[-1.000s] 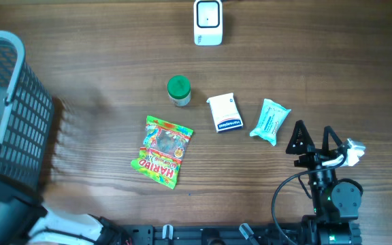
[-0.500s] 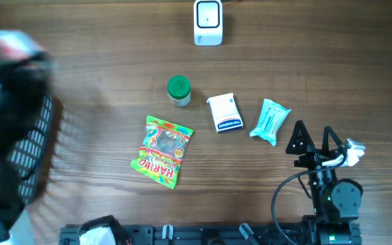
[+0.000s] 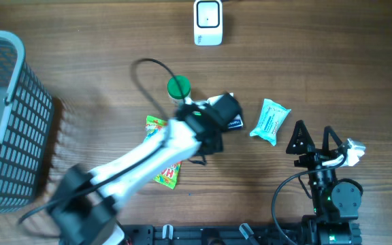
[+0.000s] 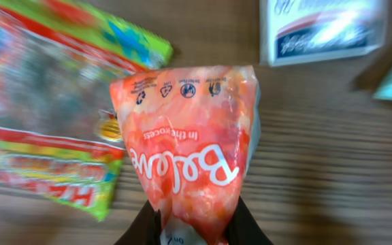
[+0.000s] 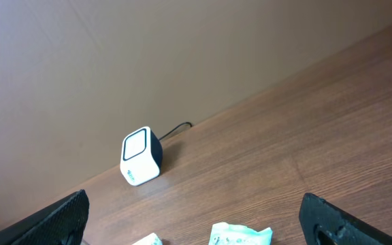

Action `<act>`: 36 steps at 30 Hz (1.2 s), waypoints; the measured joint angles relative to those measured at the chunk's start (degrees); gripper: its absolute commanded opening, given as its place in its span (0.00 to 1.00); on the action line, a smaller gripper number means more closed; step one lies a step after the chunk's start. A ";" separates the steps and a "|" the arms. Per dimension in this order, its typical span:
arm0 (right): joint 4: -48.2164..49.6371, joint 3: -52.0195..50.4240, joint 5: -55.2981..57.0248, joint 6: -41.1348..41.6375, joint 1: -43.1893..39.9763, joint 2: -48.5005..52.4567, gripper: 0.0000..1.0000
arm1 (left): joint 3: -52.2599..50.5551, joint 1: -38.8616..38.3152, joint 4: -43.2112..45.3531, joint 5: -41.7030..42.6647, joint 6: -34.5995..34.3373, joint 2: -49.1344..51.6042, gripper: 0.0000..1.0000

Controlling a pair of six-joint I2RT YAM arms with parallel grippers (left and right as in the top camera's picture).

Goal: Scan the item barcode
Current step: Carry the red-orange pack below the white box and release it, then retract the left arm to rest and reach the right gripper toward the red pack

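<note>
While the left gripper [image 4: 194,228] was closed on the pink pack of wipes, above the Haribo bag [image 4: 39,102], the scanner [image 3: 208,22] was well apart, so the scan seemed not yet done. The right gripper [image 3: 313,141] stood wide open and empty.

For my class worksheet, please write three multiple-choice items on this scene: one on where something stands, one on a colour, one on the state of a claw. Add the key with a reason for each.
1. Where does the scanner stand in the overhead view?
A. bottom-left corner
B. top middle
C. dead centre

2. What colour is the small jar's lid?
A. red
B. blue
C. green

3. What state is the left claw in?
A. shut on the pink pack of wipes
B. open and empty
C. shut on nothing

Key:
1 B, it sits alone by the upper edge.
2 C, its round top shows green from above.
3 A, the left wrist view shows the pack's end pinched in it.
</note>
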 measured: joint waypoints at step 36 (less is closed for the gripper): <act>0.00 0.00 0.00 0.00 0.00 0.00 1.00 | 2.95 10.45 72.67 -36.39 31.85 -30.05 1.00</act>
